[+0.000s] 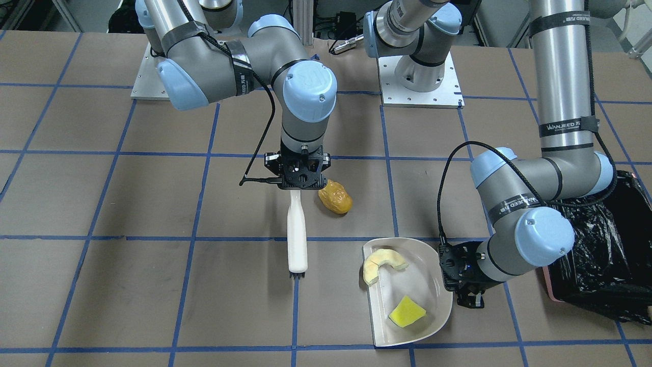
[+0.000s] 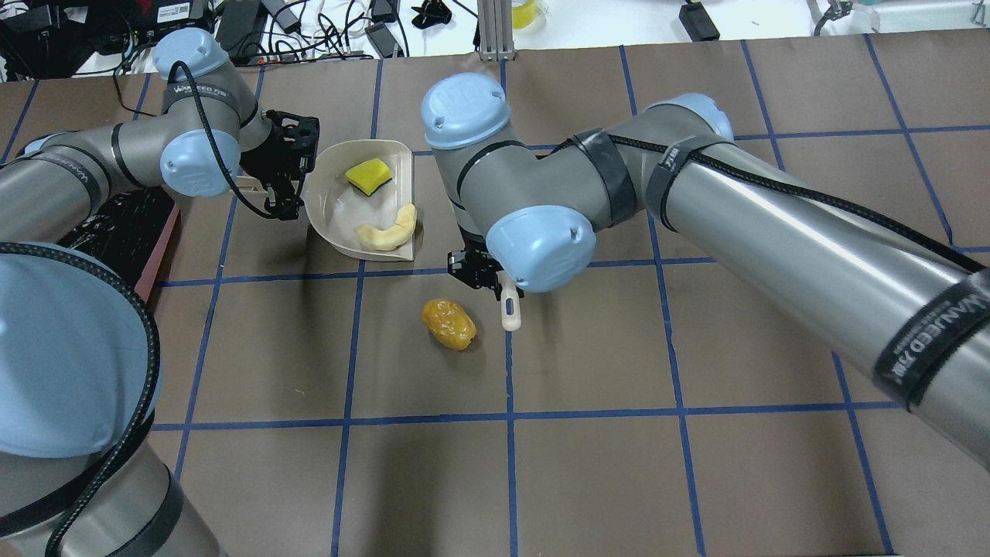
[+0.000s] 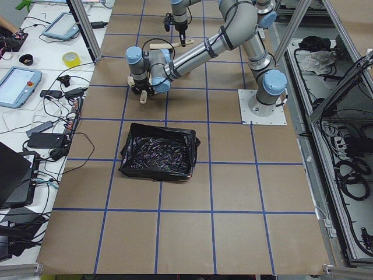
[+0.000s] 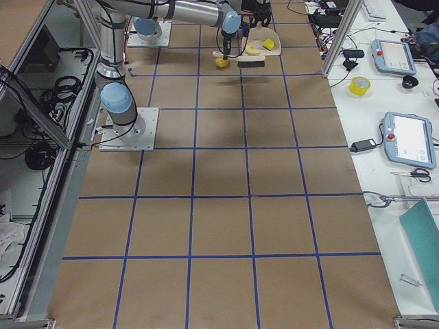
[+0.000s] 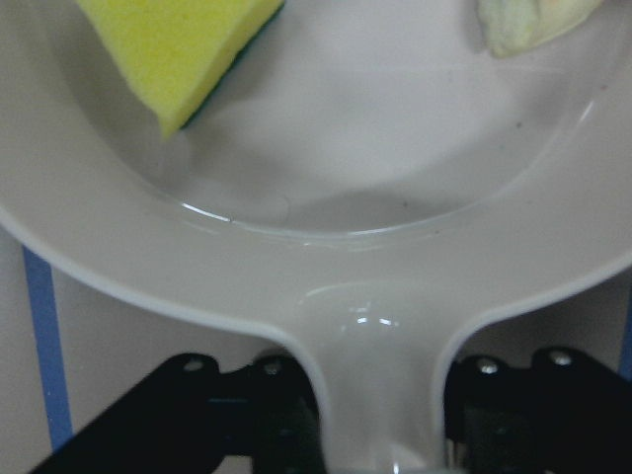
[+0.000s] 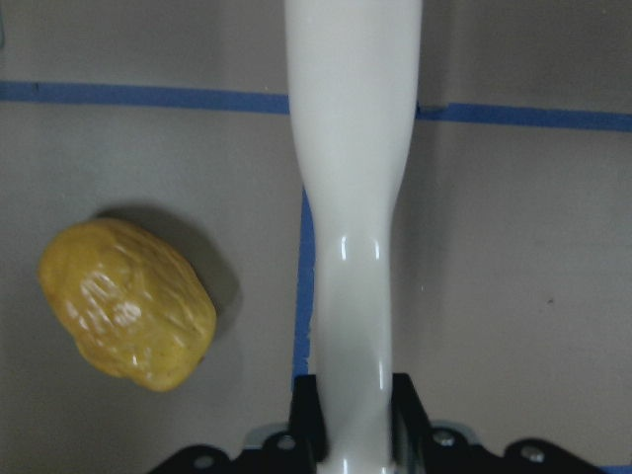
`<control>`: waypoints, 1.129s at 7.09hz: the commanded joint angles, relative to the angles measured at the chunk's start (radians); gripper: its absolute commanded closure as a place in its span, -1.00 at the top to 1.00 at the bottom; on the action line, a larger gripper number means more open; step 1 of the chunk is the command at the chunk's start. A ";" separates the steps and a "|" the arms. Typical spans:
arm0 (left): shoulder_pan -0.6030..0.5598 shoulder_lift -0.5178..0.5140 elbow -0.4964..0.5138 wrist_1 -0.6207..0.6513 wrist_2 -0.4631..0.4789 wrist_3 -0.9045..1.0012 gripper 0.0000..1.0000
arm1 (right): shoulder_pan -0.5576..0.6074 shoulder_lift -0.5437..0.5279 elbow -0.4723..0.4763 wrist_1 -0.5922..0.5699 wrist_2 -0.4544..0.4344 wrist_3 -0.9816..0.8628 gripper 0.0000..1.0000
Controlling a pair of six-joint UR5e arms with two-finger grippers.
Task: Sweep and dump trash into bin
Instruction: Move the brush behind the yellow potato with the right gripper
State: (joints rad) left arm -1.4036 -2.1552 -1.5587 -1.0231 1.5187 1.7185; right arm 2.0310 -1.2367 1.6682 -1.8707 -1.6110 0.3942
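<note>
The orange-yellow lump (image 1: 335,198) lies on the table just beside the white brush (image 1: 297,234), and also shows in the overhead view (image 2: 448,324) and the right wrist view (image 6: 128,304). My right gripper (image 1: 300,176) is shut on the brush handle (image 6: 351,197). The cream crescent slice (image 1: 382,262) and the yellow wedge (image 1: 406,311) lie inside the cream-white dustpan (image 1: 425,285). My left gripper (image 1: 461,279) is shut on the dustpan handle (image 5: 375,375). The pink bin with its black bag (image 1: 601,255) stands beside my left arm.
The table is brown paper with a blue tape grid. Both arm base plates (image 1: 420,81) sit at the robot's side. My right wrist (image 2: 541,232) hangs over the brush. Tablets and tape (image 4: 359,85) lie on a side bench.
</note>
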 commanded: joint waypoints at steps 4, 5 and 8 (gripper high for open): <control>0.002 0.021 -0.023 0.001 0.000 0.036 -0.99 | 0.000 -0.098 0.165 -0.126 -0.001 -0.003 -1.00; 0.002 0.041 -0.061 0.001 0.002 0.061 -0.99 | 0.000 -0.101 0.160 -0.128 0.005 0.000 -1.00; 0.009 0.136 -0.209 0.023 0.008 0.154 -1.00 | 0.011 -0.133 0.180 -0.110 0.017 0.094 -1.00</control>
State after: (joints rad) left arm -1.3976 -2.0595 -1.7058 -1.0044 1.5252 1.8403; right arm 2.0342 -1.3579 1.8401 -1.9854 -1.6025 0.4274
